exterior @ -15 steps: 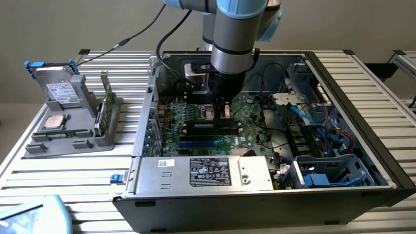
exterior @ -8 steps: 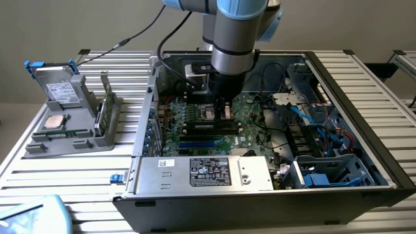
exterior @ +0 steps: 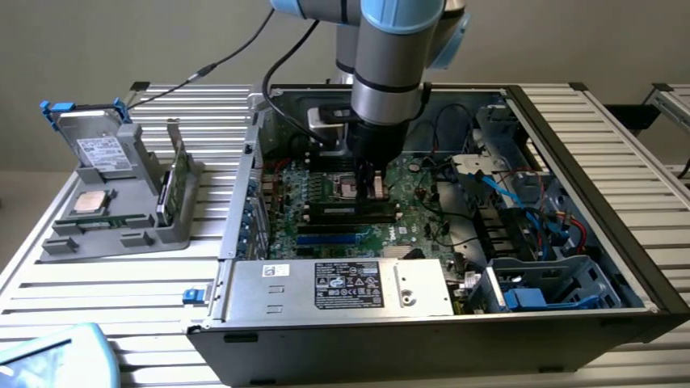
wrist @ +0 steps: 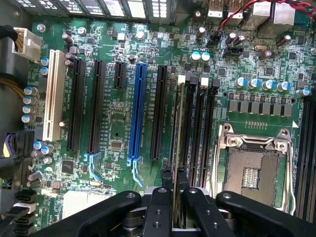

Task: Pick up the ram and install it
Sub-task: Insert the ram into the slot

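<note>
My gripper (wrist: 175, 174) is shut on the ram (wrist: 177, 123), a thin green stick seen edge-on that runs from between the two black fingertips out over the motherboard (wrist: 113, 123). The ram stands on its long edge in line with the black memory slots (wrist: 198, 123) beside the empty processor socket (wrist: 252, 170); whether it touches a slot I cannot tell. In the exterior view the gripper (exterior: 372, 190) reaches down into the open computer case (exterior: 603, 242), just above the motherboard's black slots (exterior: 345, 212).
A blue expansion slot (wrist: 137, 108) and black ones lie beside the memory slots. The power supply (exterior: 345, 287) sits at the case's front, with cables and a drive cage (exterior: 539, 283) at the exterior view's right. A grey holder (exterior: 119, 218) outside carries a hard drive (exterior: 99, 149) and a processor chip (exterior: 89, 204).
</note>
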